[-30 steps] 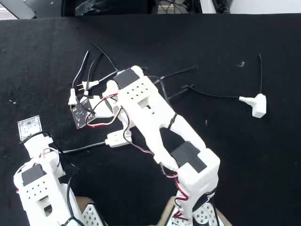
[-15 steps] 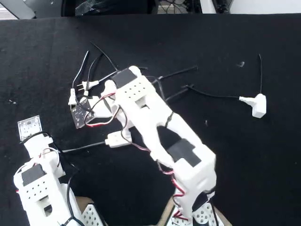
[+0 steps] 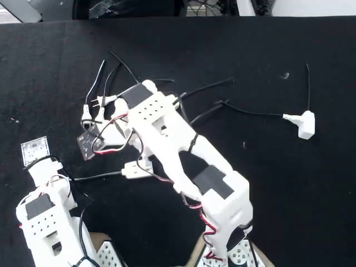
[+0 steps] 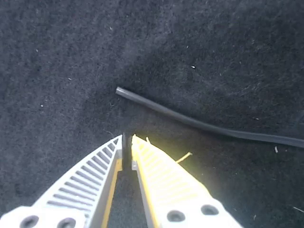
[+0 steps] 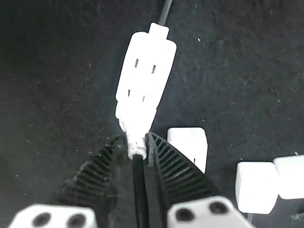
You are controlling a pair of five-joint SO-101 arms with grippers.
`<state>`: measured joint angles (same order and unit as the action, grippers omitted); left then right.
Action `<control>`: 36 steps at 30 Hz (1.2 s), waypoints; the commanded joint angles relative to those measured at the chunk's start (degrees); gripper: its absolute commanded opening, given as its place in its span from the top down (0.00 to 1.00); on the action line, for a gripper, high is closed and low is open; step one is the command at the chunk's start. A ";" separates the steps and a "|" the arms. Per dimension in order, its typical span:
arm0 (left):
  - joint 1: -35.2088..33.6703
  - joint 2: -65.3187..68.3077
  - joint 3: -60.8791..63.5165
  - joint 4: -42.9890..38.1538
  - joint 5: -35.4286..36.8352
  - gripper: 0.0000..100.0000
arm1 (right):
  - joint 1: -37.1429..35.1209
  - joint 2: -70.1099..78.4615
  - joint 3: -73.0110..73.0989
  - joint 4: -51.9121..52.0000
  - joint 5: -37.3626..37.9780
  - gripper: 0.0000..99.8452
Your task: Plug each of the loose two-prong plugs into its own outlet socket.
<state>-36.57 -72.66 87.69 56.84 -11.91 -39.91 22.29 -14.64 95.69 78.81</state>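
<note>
Plug [image 5: 134, 147] in claw [image 5: 137, 139], end-on to socket [image 5: 142, 85]

Left gripper [image 4: 127, 138] closed (tips nearly touching) over black cloth [image 4: 71, 57]; black cable [image 4: 199, 124] just beyond.

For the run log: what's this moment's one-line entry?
right gripper: shut on plug, against end of outlet block | left gripper: shut, over mat beside loose cable

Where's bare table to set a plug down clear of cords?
Widest bare table lies between the right arm and the right edge, nearer than the lone plug. The far strip beyond the cords is free too. Crowded: those cords round the right gripper and the outlet.
</note>
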 commanded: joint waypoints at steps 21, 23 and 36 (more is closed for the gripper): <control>-0.48 -0.26 -0.48 -0.44 0.18 0.95 | -6.07 -0.13 3.82 -5.36 -7.03 0.99; -0.48 -0.26 -0.48 -0.44 0.18 0.95 | -6.15 -0.13 5.05 -5.36 -5.45 0.99; -0.57 -0.26 -0.48 -0.44 0.18 0.95 | -5.89 4.26 4.44 -5.45 -0.44 0.99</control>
<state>-36.57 -72.66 87.69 56.84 -11.91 -44.40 21.85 -10.51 90.59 77.23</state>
